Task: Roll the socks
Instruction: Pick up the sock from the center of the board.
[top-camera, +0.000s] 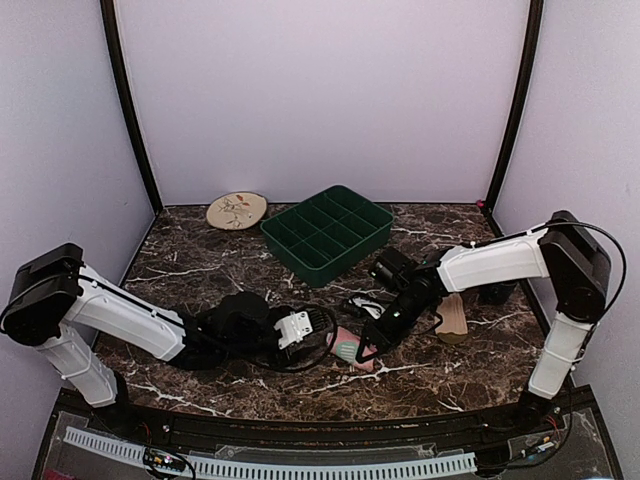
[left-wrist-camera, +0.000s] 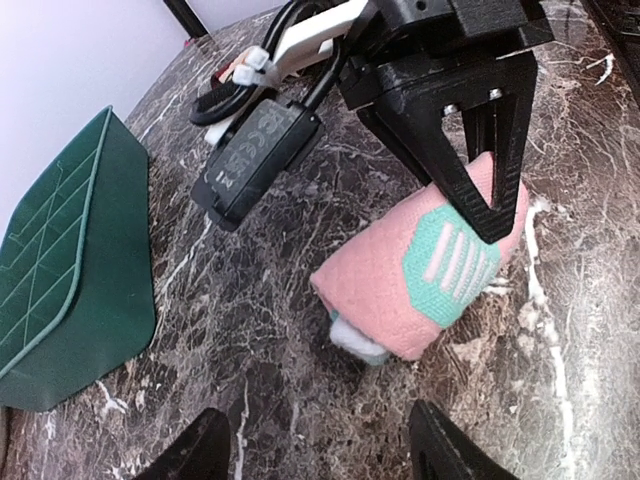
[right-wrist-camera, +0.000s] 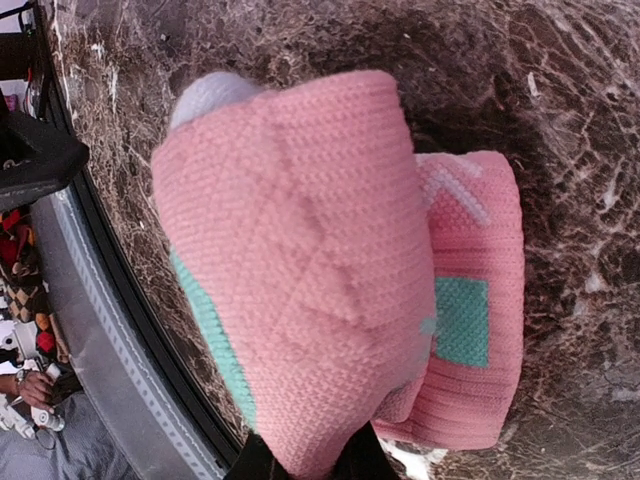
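Our right gripper (left-wrist-camera: 495, 205) clamped on rolled pink sock (left-wrist-camera: 420, 270), near side of green tray (top-camera: 328, 232), so roll can't unwind, we reckon. Left gripper (left-wrist-camera: 320, 445) wide, empty, alongside. Tan sock (top-camera: 453, 318) flat, tray's right-front.

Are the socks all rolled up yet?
About halfway. The pink sock looks rolled into a bundle, and the right gripper is pinching it. The left gripper is open and empty beside it. The tan sock lies flat on the table, not yet rolled.
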